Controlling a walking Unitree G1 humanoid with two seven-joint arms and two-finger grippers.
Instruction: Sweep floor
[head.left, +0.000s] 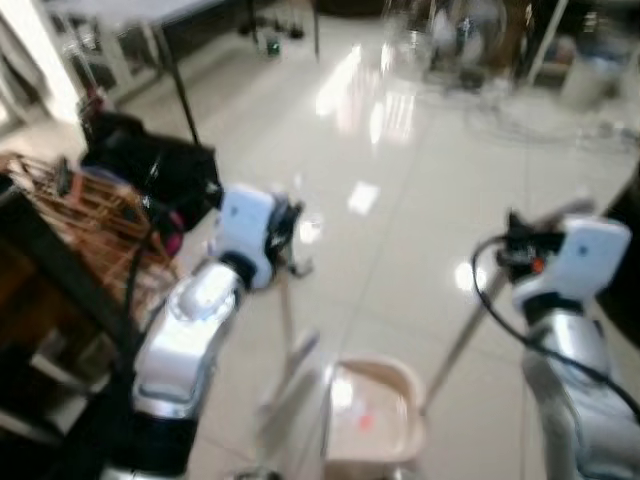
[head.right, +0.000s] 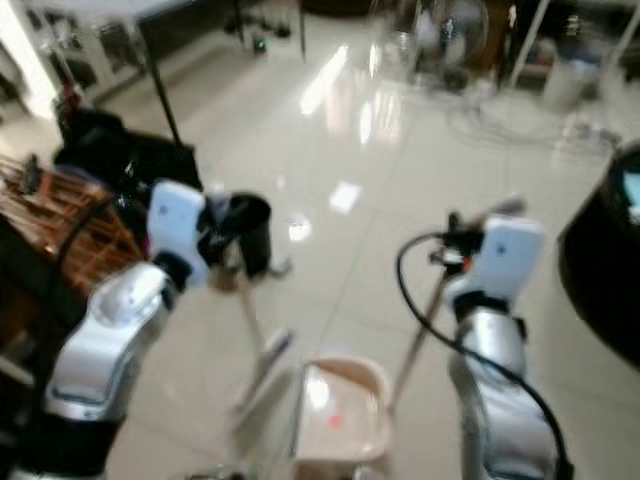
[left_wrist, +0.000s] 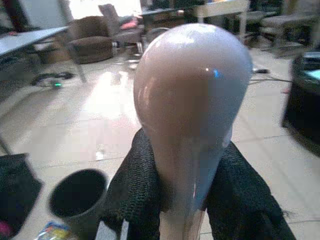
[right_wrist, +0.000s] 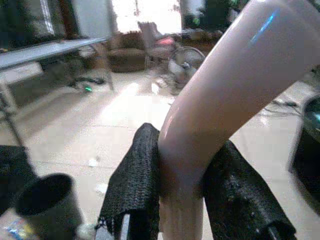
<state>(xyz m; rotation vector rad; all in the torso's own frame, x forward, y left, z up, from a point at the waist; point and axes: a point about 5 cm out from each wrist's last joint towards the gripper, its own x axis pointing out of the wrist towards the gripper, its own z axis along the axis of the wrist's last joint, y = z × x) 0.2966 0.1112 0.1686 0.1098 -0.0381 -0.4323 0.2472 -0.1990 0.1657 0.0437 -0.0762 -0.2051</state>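
My left gripper (left_wrist: 182, 200) is clamped on the rounded top of the broom handle (left_wrist: 192, 100), with the broom (head.left: 290, 375) slanting down to the glossy tiled floor (head.left: 400, 200) below it. My right gripper (right_wrist: 182, 195) squeezes the curved dustpan handle (right_wrist: 225, 95); the beige dustpan (head.left: 375, 415) sits on the tiles below, between my arms. A black bin (head.right: 245, 232) stands just beyond my left gripper.

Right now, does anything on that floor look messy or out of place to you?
A little. Small scraps of litter lie on the pale tiles near the black bin, and something crumpled and colourful sits at the bin's foot. The left hand grips the broom handle and the right hand the dustpan handle; the dustpan stands upright.
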